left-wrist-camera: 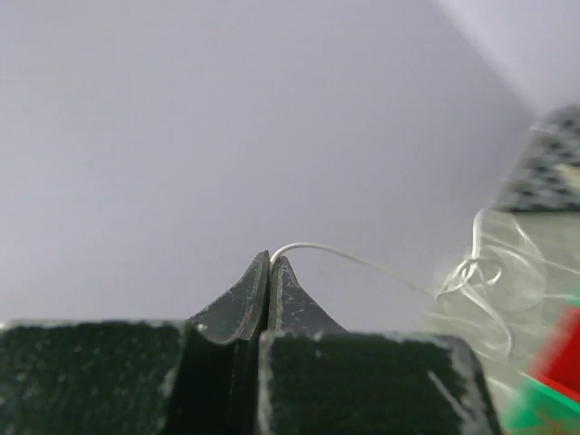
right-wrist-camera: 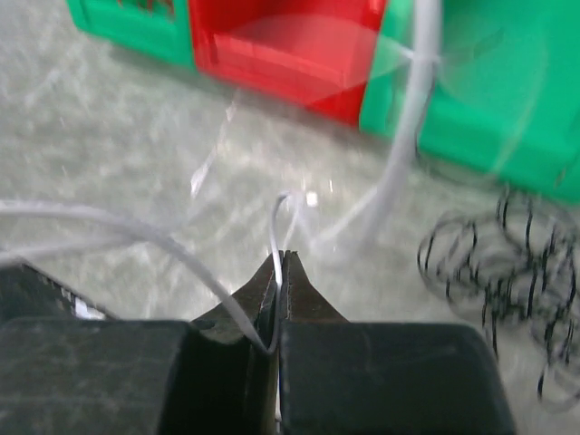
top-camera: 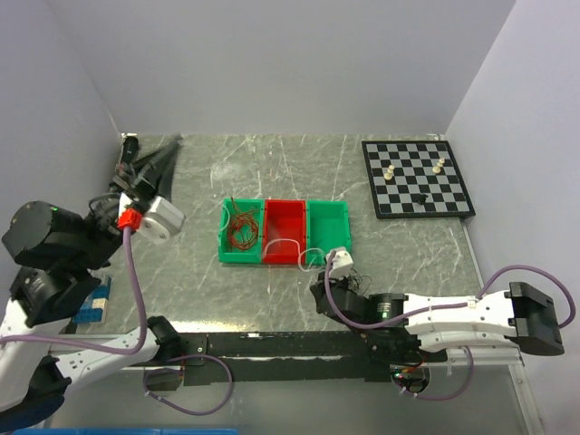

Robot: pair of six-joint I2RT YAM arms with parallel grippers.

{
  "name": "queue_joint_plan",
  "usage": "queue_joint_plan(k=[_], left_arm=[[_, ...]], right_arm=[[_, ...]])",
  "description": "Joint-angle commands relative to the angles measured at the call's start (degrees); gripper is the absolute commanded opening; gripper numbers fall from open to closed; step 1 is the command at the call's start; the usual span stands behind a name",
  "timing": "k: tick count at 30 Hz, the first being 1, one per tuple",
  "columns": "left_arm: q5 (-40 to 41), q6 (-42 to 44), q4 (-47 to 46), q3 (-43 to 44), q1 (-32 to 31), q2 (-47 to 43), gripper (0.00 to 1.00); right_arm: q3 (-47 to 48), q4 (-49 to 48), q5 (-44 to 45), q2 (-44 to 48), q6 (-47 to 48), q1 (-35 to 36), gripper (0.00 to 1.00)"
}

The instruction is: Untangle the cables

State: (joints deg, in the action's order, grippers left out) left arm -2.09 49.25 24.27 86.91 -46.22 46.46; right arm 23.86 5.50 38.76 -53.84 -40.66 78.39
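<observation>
Cable (left-wrist-camera: 362,263), white, sits pinched tight in left claw (left-wrist-camera: 270,261) and right claw (right-wrist-camera: 280,260).

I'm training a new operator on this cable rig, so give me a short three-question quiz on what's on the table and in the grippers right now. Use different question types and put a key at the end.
1. True or false: the red-brown wire lies in the left green bin.
2. Pick one: the right gripper is shut on A) a chess piece, B) a white wire, C) nothing.
3. Fill the gap: the black wire tangle lies on the ___, outside the right green bin.
Key: 1 true; 2 B; 3 table.
</observation>
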Motion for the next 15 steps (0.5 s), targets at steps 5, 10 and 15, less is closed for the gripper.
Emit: queue_joint_plan(k=[5, 10, 15], left_arm=[[21.2, 14.0, -44.0, 0.4, 0.2, 3.5, 0.01], [18.9, 8.2, -32.3, 6.0, 0.2, 4.3, 0.01], [5.6, 0.4, -12.1, 4.1, 0.2, 0.9, 0.01]], right_arm=[[0.3, 18.7, 5.4, 3.5, -17.8, 7.9, 0.0], [0.4, 18.9, 6.8, 4.0, -18.0, 10.0, 0.0], [2.5, 13.9, 7.7, 5.8, -9.8, 10.4, 0.0]])
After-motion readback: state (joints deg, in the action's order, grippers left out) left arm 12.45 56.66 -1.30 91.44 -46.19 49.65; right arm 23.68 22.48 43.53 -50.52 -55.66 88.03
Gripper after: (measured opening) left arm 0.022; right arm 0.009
